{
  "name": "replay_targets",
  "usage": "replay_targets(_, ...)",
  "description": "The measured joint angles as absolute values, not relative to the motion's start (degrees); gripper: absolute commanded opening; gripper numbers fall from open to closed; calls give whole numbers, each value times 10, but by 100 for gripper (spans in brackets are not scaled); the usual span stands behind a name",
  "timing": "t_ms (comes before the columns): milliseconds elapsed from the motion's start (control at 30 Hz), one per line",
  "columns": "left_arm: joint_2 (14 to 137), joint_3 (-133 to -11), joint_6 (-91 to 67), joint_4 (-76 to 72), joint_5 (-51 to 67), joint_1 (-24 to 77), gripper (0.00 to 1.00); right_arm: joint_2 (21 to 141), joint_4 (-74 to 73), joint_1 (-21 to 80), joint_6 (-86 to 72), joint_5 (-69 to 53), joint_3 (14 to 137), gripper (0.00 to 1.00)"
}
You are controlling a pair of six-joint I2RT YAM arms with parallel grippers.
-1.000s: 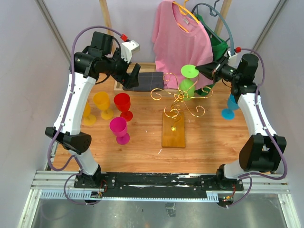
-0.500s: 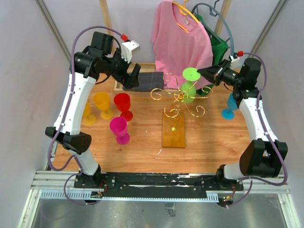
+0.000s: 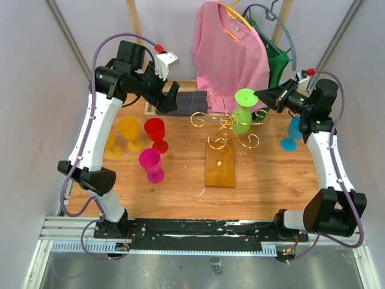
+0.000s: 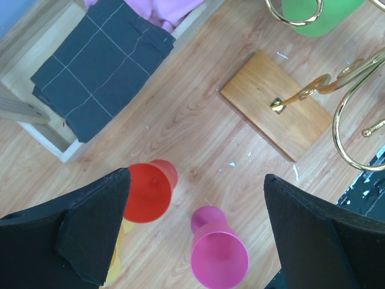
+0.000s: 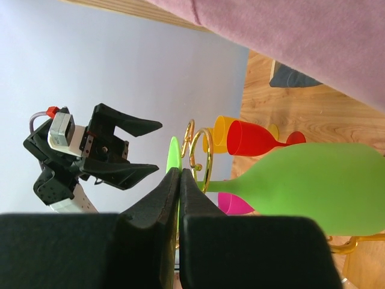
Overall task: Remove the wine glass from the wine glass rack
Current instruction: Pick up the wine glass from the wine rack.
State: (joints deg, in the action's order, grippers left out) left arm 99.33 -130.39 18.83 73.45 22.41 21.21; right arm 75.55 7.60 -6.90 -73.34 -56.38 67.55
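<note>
The lime-green wine glass (image 3: pixel 242 120) hangs upside down at the wine glass rack (image 3: pixel 219 164), a gold wire stand with spiral arms on a wooden base block. My right gripper (image 3: pixel 260 96) is shut on the rim of the glass's round foot (image 3: pixel 245 96). In the right wrist view the closed right gripper (image 5: pixel 180 174) pinches the thin foot (image 5: pixel 174 155), and the stem of the wine glass (image 5: pixel 319 186) passes a gold loop (image 5: pixel 207 158). My left gripper (image 3: pixel 170 99) hangs open high at the back left, with nothing between its fingers (image 4: pixel 96 229).
Red (image 3: pixel 155 129), magenta (image 3: pixel 150 161) and yellow (image 3: pixel 129 129) glasses stand left of the rack, and a blue one (image 3: pixel 293 133) stands at the right. A folded dark cloth (image 3: pixel 183 103) lies at the back. Pink (image 3: pixel 228 54) and green (image 3: pixel 277 57) garments hang behind the rack.
The right gripper has drawn back to the right with the glass's foot in it, and the green glass has shifted slightly right and nearer. The left arm has barely moved.
</note>
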Motion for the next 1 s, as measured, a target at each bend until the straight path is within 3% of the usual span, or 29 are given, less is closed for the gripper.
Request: replay_targets(1000, 994, -1304, 188, 734, 224, 216, 97, 744, 66, -23, -736, -552, 684, 0)
